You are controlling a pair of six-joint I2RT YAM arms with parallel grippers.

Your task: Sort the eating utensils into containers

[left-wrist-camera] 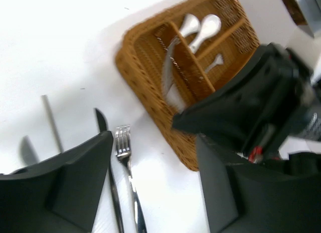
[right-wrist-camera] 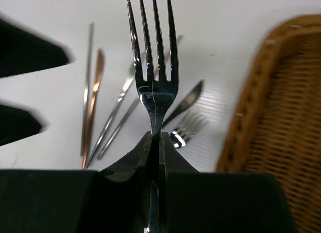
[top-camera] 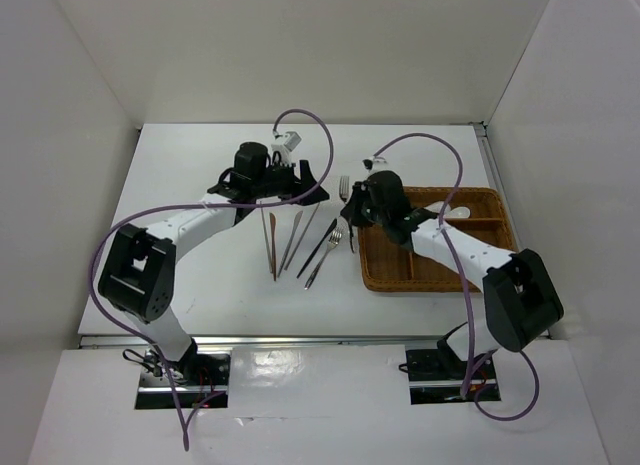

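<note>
I see spoons (left-wrist-camera: 200, 30) in tray (top-camera: 385, 277); R pincer (right-wrist-camera: 155, 143) pinches a fork (right-wrist-camera: 153, 67), L pincer (left-wrist-camera: 153, 160) spread empty; several pcs (top-camera: 272, 243) left on table (top-camera: 200, 285).

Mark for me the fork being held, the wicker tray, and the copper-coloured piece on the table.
held fork (right-wrist-camera: 153, 90): right wrist view, neck just below the tines.
wicker tray (top-camera: 395, 284): top external view, near rim.
copper-coloured piece (right-wrist-camera: 94, 92): right wrist view, middle of its length.

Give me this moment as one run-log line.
right jaws: shut on fork, beside tray | left jaws: open, empty, over loose utensils | tray: white spoons inside | fork not yet placed
</note>
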